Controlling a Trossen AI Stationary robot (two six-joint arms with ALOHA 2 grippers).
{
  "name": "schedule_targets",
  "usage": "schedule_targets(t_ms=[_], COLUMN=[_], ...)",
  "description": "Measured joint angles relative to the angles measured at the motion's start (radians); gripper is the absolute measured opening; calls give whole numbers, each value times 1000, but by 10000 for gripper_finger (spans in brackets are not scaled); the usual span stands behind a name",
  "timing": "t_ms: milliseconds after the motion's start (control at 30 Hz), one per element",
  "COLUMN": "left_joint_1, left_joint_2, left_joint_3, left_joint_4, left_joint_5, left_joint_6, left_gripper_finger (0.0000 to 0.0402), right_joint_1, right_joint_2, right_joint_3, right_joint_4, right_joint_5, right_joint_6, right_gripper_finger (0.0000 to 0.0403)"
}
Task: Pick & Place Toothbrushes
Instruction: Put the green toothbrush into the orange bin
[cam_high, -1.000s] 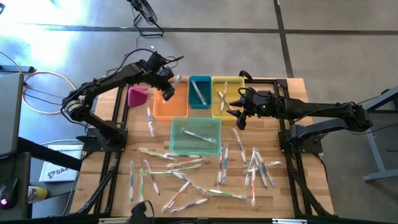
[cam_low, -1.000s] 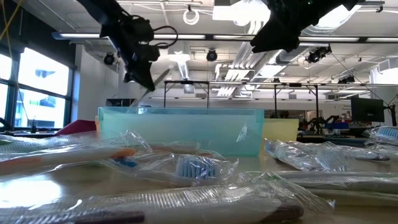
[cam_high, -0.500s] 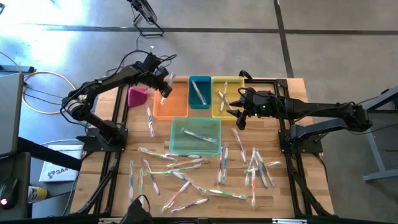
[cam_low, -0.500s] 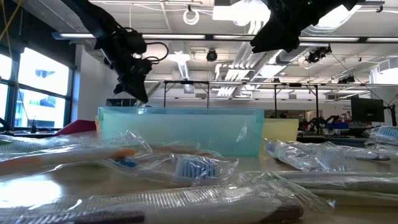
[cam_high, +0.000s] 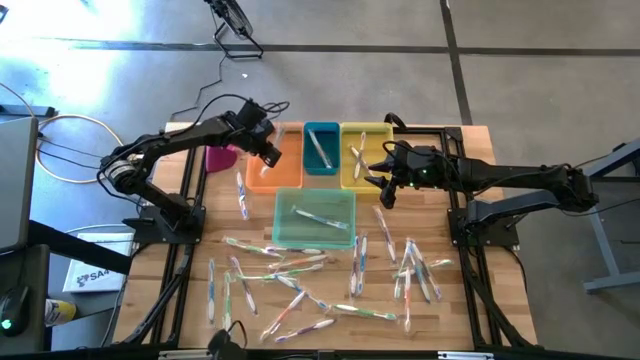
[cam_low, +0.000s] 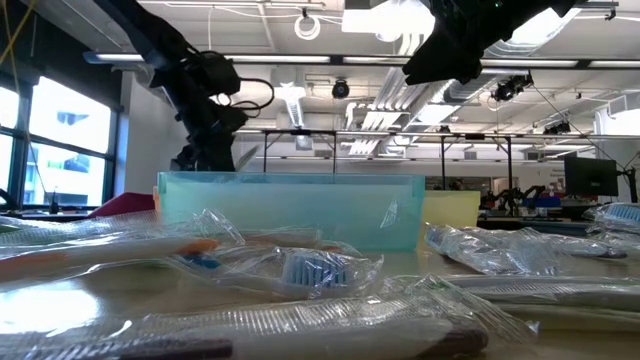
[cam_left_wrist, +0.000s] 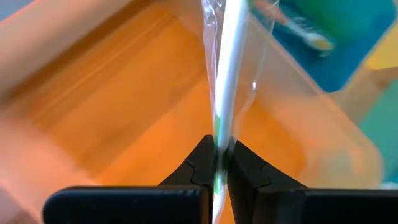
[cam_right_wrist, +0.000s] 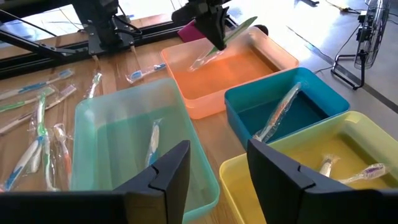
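Note:
My left gripper (cam_high: 267, 152) is shut on a green-and-white toothbrush (cam_left_wrist: 229, 68) in a clear wrapper and holds it over the orange bin (cam_high: 273, 172). In the right wrist view it (cam_right_wrist: 214, 34) hangs above the same bin (cam_right_wrist: 242, 68). My right gripper (cam_high: 384, 178) waits open beside the yellow bin (cam_high: 363, 157), its fingers (cam_right_wrist: 158, 174) empty. A blue bin (cam_high: 321, 148) and a teal bin (cam_high: 314, 218) each hold toothbrushes. Many wrapped toothbrushes (cam_high: 300, 290) lie loose on the wooden table's near half. My left gripper pinches the wrapped toothbrush partway along its handle (cam_left_wrist: 219, 140) between the two fingers. The fingers slant down from above. The brush runs on past them toward the orange bin's floor, its other end (cam_right_wrist: 244, 25) sticking up behind the gripper. Whether its low end touches the bin, I cannot tell.
A pink bin (cam_high: 221, 155) stands left of the orange one. The bins crowd the table's far middle, and the teal bin sits just in front of them. Dark frame rails (cam_high: 190, 190) run along both table sides.
My left gripper has sunk toward the orange bin with the toothbrush, rolling its wrist on the way and staying shut. The brush, which stood high above the bin, now points into it. My right arm has kept still.

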Motion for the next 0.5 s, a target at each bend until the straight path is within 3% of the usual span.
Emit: schedule_targets(t_ms=[500], left_joint_1=[3], left_joint_2=[0], left_joint_3=[-60], left_joint_4=[-3], left_joint_5=[-20], left_joint_6=[-49], left_gripper_finger=[17], right_joint_1=[0], right_joint_2=[0], right_joint_3=[0], right_joint_4=[0], right_joint_5=[0], right_joint_6=[0], right_gripper_finger=[151])
